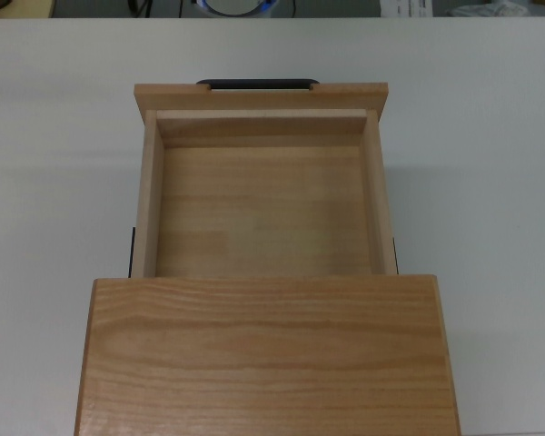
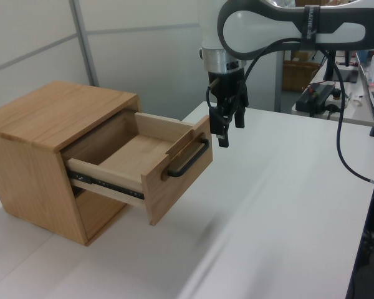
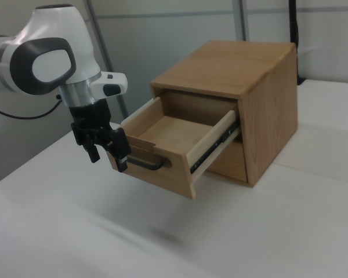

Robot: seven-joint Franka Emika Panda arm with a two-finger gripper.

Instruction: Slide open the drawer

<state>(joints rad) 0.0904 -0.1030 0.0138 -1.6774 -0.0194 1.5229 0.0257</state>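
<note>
light pine-wood drawer [image 2: 151, 163]: pulled out, empty | black two-finger gripper [image 2: 228, 128]: jaws parted, holding nothing, beside thin black U-shaped handle [image 2: 188, 160]

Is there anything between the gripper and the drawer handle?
Nothing. In the left view the gripper hangs just above the handle, with only air between.
</note>
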